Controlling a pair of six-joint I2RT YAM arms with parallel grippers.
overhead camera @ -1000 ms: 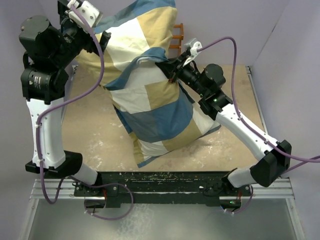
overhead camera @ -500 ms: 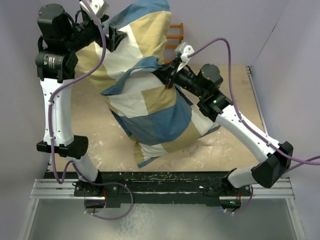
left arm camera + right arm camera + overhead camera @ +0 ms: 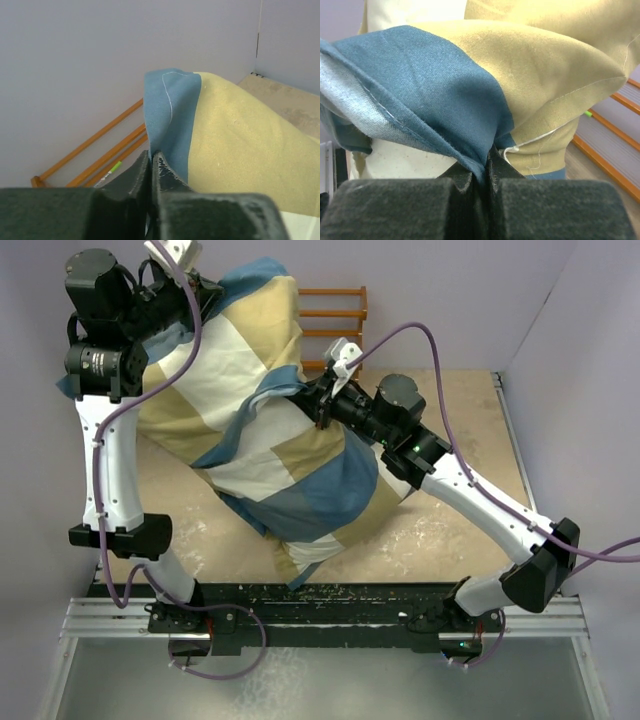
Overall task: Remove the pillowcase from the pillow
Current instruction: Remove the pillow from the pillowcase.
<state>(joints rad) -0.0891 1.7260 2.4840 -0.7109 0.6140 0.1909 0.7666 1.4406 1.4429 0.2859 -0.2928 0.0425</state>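
Pillowcase (image 3: 270, 450) front and centre, folks, a big patchwork of tan, cream-white and blue. It stretches on a slant across the sandy-coloured table (image 3: 450, 530). Its lower tip droops down near the front rail where the arms are bolted. Its upper end is hoisted high toward the far left corner.

Up there the left gripper (image 3: 200, 295) is at the top edge of the cover. From the left wrist view its two dark fingers are drawn almost flat together, and the blue hem strip runs right down into them. That's a pinch on the pillowcase, with a tan panel bulging out just beside the blue.

Over on the other side, the right gripper (image 3: 318, 405) reaches in from the right and meets the cover about halfway up. The right wrist view makes it plain. The jaws are pressed tight on a ridge of blue fabric, and a loose fold drapes off to one side. A tan block puffs out above, with a thread of white stitching along its seam.

The whole bundle looks plump and full, so the pillow sits somewhere inside, though I can't make it out from the cloth around it.

Behind it all, an orange-brown wooden rack (image 3: 330, 310) stands against the lilac back wall. A purple cable (image 3: 400, 335) loops off the right arm, arching above the table.
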